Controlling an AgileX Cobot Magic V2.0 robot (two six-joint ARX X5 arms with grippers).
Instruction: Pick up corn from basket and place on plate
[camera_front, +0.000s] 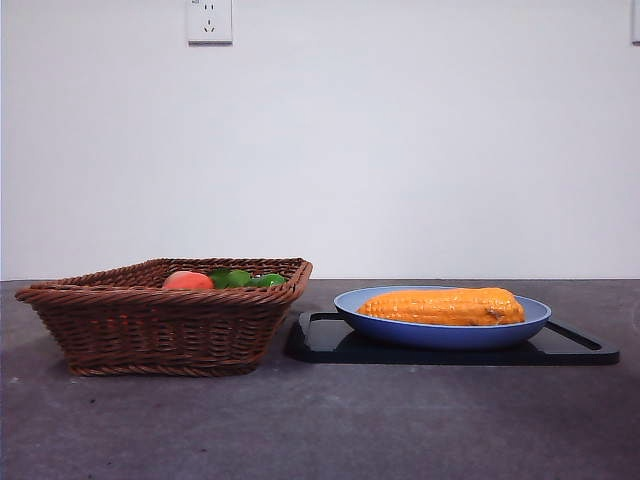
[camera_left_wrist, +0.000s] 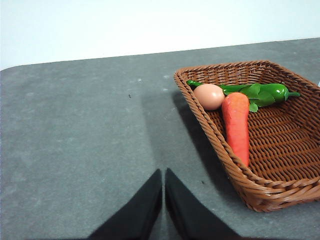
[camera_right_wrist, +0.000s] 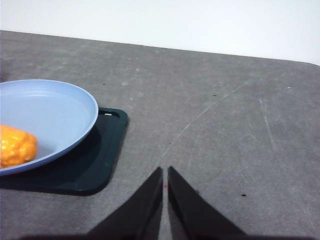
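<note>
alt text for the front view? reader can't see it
An orange-yellow corn lies on a blue plate set on a black tray. Beside it, a brown wicker basket holds a peach-coloured item and green items. No arms visible.

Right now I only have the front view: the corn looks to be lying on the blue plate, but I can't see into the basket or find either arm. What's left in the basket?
Observer: In the left wrist view, the basket holds a carrot, an egg-like pale item and green vegetables. No corn in there.
Operator: Where are the grippers?
Observer: The left gripper is over bare table beside the basket, jaws shut, holding nothing.
Operator: And the right one?
Observer: The right gripper is shut and empty too, over bare table beside the black tray; one end of the corn rests inside the plate.
</note>
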